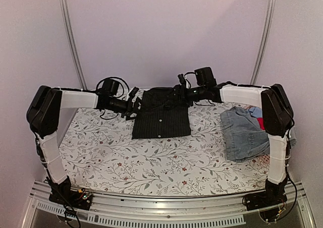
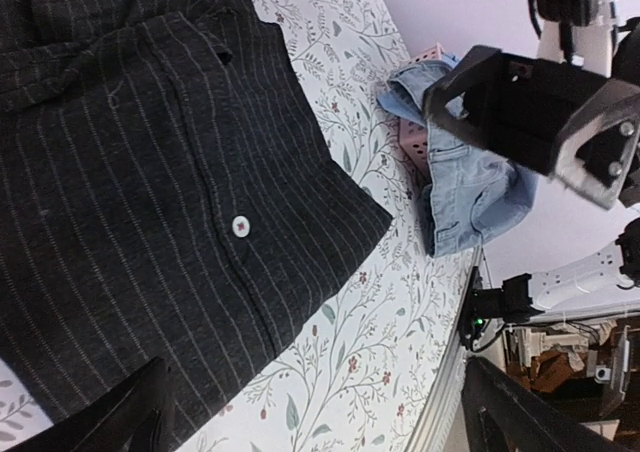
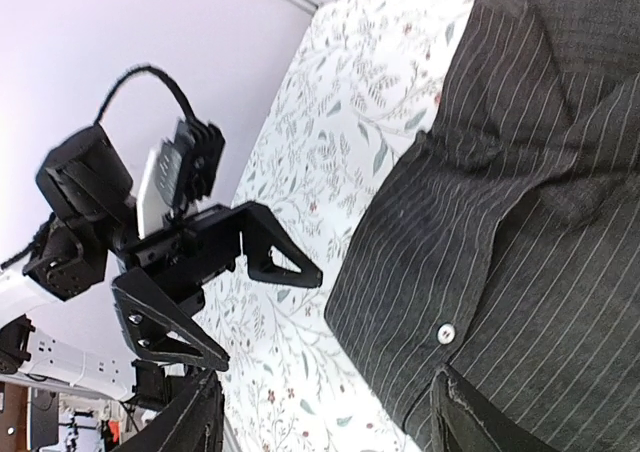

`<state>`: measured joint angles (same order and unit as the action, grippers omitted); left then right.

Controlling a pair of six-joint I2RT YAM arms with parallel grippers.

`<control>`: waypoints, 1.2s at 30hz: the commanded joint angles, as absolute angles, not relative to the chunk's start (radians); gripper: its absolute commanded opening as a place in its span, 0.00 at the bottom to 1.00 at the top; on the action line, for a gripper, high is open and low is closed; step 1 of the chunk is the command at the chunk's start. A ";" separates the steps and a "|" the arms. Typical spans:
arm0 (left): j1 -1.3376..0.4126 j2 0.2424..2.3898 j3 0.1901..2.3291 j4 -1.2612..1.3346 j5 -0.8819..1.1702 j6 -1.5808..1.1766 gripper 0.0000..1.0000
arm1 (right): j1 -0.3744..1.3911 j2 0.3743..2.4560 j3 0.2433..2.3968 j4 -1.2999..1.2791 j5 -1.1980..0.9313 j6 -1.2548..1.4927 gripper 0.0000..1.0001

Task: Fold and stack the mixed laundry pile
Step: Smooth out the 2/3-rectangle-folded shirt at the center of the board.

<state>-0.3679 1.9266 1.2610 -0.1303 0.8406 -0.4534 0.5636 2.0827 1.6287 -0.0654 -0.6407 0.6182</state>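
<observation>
The black pinstriped shirt (image 1: 161, 114) lies folded flat at the back middle of the table, button placket up. It fills the left wrist view (image 2: 150, 202) and the right wrist view (image 3: 530, 192). My left gripper (image 1: 133, 105) hovers at the shirt's left edge, open and empty (image 2: 320, 422). My right gripper (image 1: 182, 93) hovers over the shirt's top right, open and empty (image 3: 325, 427). Faded denim pieces (image 1: 245, 132) lie heaped at the right, also seen in the left wrist view (image 2: 470, 182), with a red garment (image 1: 261, 123) behind them. I cannot make out for certain which garment is the pale blue one.
A pink slatted basket (image 1: 263, 160) shows under the denim at the table's right edge, and in the left wrist view (image 2: 415, 142). The floral tablecloth (image 1: 151, 157) covers the table. Each wrist view shows the other gripper, the right one (image 2: 530, 112) and the left one (image 3: 200, 292).
</observation>
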 commanded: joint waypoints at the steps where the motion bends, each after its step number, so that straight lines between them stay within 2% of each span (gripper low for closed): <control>1: -0.410 1.985 1.310 -0.050 0.861 -0.525 1.00 | 0.610 2.151 1.563 -0.046 -0.712 0.683 0.67; 5: -0.427 2.044 1.306 -0.019 0.861 -0.587 1.00 | 0.611 2.216 1.547 -0.039 -0.725 0.714 0.65; 14: -0.447 2.077 0.976 0.201 0.889 -0.754 0.92 | 0.612 2.200 1.200 0.141 -0.807 0.796 0.62; 20: -0.446 2.023 0.886 0.176 0.891 -0.712 0.90 | 0.612 2.166 1.100 0.146 -0.851 0.757 0.60; 25: -0.446 1.864 0.990 0.058 0.934 -0.589 0.92 | 0.606 2.014 1.191 0.101 -0.905 0.706 0.60; 28: -0.446 1.865 1.082 0.065 0.946 -0.599 0.92 | 0.591 1.994 1.289 0.104 -0.912 0.707 0.60; 36: -0.441 2.135 1.300 0.169 0.940 -0.694 0.92 | 0.568 2.262 1.549 0.152 -0.933 0.728 0.59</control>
<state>-0.4385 1.9934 1.2240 0.1463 0.9409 -0.6552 0.5804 2.1132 1.4750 0.1368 -0.9119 0.7181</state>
